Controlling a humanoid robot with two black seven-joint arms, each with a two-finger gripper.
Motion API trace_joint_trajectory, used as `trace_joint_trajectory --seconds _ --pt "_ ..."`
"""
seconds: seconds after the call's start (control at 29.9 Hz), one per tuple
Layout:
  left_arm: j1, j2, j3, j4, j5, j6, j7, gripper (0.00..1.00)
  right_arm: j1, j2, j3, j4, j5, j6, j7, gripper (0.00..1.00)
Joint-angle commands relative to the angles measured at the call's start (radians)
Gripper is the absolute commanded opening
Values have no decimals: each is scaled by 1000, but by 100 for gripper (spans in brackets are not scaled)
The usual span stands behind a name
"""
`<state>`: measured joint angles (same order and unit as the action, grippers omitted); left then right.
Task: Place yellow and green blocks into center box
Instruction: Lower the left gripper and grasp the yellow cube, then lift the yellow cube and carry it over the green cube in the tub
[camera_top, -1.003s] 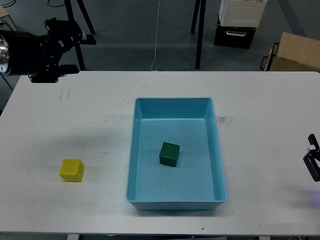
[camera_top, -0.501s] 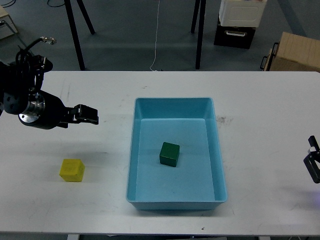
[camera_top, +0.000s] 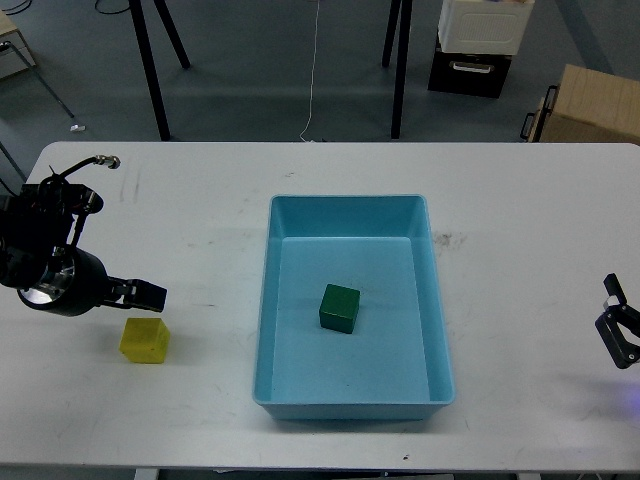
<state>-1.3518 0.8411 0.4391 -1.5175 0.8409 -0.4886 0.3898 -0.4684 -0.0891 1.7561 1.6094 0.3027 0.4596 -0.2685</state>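
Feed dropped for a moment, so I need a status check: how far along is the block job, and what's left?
About halfway. The small green cube already sits on the floor of the light blue plastic box. The yellow cube is on the white table, left of the box, not gripped. The left gripper hangs just above it, apparently lining up a grasp. The right gripper is idle at the right edge. Left: grasp yellow, drop it in.

The yellow block (camera_top: 144, 341) sits alone on open bench (camera_top: 520, 200), with free surface at its 6, 9 and 3 o'clock sides — only the left gripper (camera_top: 148, 294) crowds it at 12. Toward 3 o'clock the blue box (camera_top: 268, 300) wall is the one barrier. Inside, the green block (camera_top: 339, 307) takes the middle — bare floor all around it.
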Motion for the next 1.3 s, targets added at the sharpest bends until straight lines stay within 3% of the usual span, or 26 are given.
trace_joint_trajectory --seconds 0.0,0.57,0.67,0.87,0.94,1.0,1.07,1.14,1.27 --pt "51 0 -29 19 4 0 0 100 -1 0 -1 0 -1 1 0 98" --pt "178 -30 -125 62 26 0 4 97 -1 -1 -1 1 -2 1 0 98" --pt "189 -39 -138 65 26 0 7 80 -3 -3 -1 0 -2 1 -1 98" --pt "189 -42 -138 65 32 0 41 26 -1 -3 -1 0 -2 2 -1 98" --pt "189 -40 -140 62 34 0 44 23 0 -4 -1 1 -4 2 -1 98" --pt "188 -40 -149 59 34 0 52 6 0 -6 -1 0 -4 2 -1 98" --pt "180 -40 -175 54 34 0 69 0 0 -8 0 0 -7 2 -1 98" --pt "155 -42 -206 51 32 0 72 0 0 -9 0 -2 -7 2 -1 98" --pt "-36 -101 -212 53 0 0 69 0 -1 -11 -1 0 -10 2 -1 98"
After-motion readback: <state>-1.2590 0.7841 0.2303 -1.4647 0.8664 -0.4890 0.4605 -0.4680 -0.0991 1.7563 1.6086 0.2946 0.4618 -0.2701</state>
